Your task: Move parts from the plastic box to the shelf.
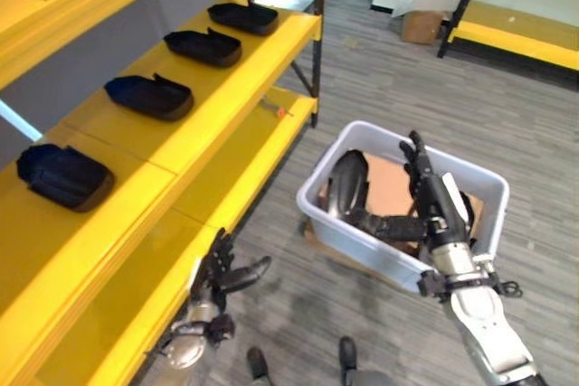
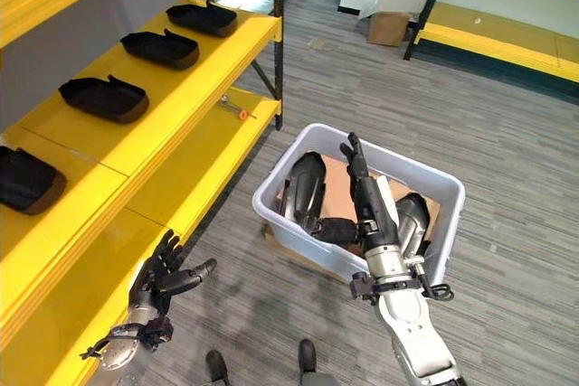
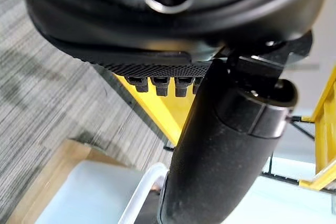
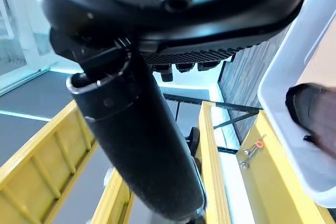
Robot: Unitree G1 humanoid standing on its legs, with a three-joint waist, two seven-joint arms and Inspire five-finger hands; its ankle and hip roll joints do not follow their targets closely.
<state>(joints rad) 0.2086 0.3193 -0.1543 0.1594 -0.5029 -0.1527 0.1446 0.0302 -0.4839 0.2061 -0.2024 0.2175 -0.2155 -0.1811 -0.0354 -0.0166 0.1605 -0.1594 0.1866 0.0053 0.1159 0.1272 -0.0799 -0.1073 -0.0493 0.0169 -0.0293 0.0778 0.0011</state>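
A pale plastic box (image 1: 360,240) stands on the floor and holds black moulded parts (image 1: 348,183), one of them (image 2: 412,219) under my right arm. My right hand (image 1: 432,196) hovers over the box's middle, open, fingers straight and pointing away from me, holding nothing. In the right wrist view the box rim (image 4: 283,77) and a dark part (image 4: 315,114) lie beside the hand. The yellow shelf (image 1: 208,124) on the left carries several black parts in a row (image 1: 149,97). My left hand (image 1: 219,270) hangs open and empty by the lower shelf's front edge.
A small orange-tipped tool (image 2: 237,110) lies on the lower shelf board. Brown cardboard (image 1: 393,183) lines the box's bottom. A cardboard carton (image 1: 421,26) and a second yellow rack (image 1: 516,38) stand at the far right. Grey plank floor lies between them.
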